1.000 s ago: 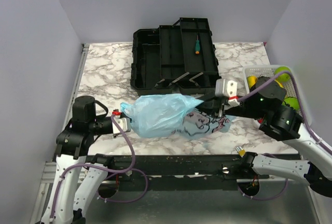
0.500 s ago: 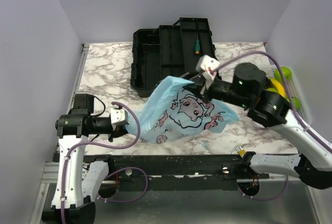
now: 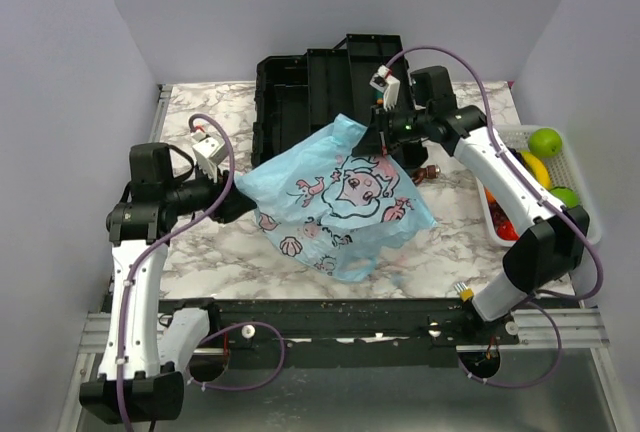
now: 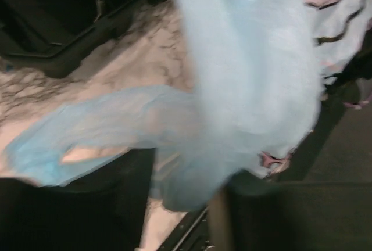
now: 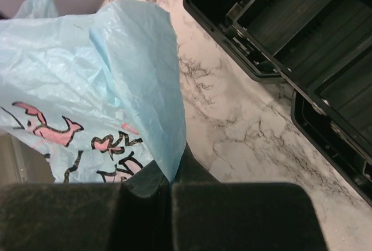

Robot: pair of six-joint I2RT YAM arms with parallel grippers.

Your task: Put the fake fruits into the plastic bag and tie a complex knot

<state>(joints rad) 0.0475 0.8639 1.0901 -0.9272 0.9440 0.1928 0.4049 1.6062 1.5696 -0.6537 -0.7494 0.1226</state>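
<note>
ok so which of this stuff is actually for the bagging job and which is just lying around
For the job:
plastic bag, held by right gripper
fake fruits, not yet bagged

Lying about:
black toolbox
white basket, only holding the fruits

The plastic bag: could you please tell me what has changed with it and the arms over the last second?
The right gripper swung away from the arm bases toward the black toolbox, pulling the plastic bag from a bunch into a spread sheet, print up. The left gripper shifted slightly back. Only the right kept its fingers shut on the bag; the left began to open. Toolbox and basket of fruits stayed put.
</note>
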